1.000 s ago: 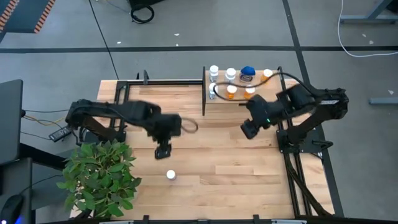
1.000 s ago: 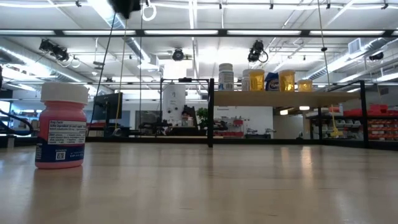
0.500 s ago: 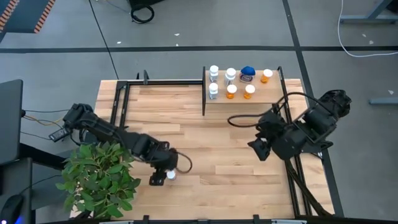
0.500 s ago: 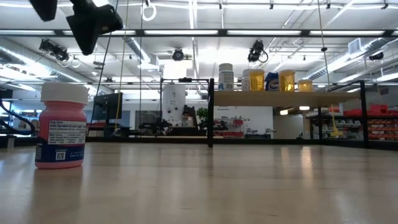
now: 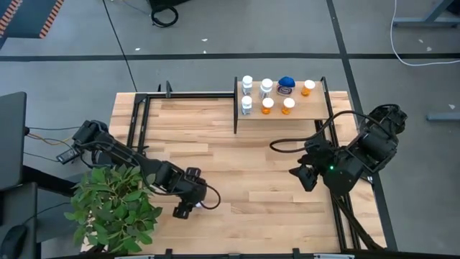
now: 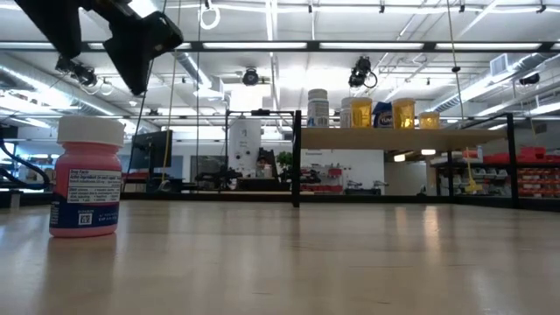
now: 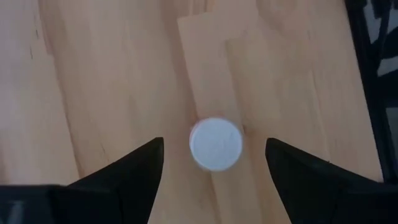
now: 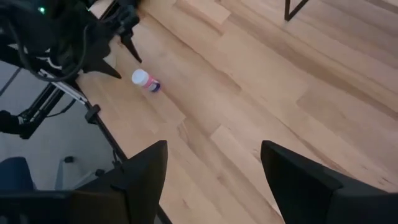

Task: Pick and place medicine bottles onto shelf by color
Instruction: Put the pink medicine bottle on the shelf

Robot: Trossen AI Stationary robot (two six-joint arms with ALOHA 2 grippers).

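Note:
A pink-bodied medicine bottle with a white cap (image 6: 86, 179) stands upright on the tabletop near its front edge; the cap also shows in the left wrist view (image 7: 215, 143). My left gripper (image 7: 214, 142) is open and points down above it, one finger on each side of the cap, apart from it; it also shows in the high view (image 5: 185, 206). My right gripper (image 5: 300, 178) is open and empty, right of the table's middle. The shelf (image 5: 298, 113) at the far right holds white (image 5: 246, 105), orange (image 5: 288, 105) and blue (image 5: 287, 83) bottles.
A green leafy plant (image 5: 115, 205) stands at the near left corner, close beside my left arm. A black metal rail frame (image 5: 187, 93) runs along the far edge, left of the shelf. Bare tabletop (image 5: 251, 165) lies between the two grippers.
My left gripper has gone toward the table's near edge and come over the pink bottle, covering it from above. My right gripper has drawn back from the shelf toward the near right. The bottle has stayed where it was.

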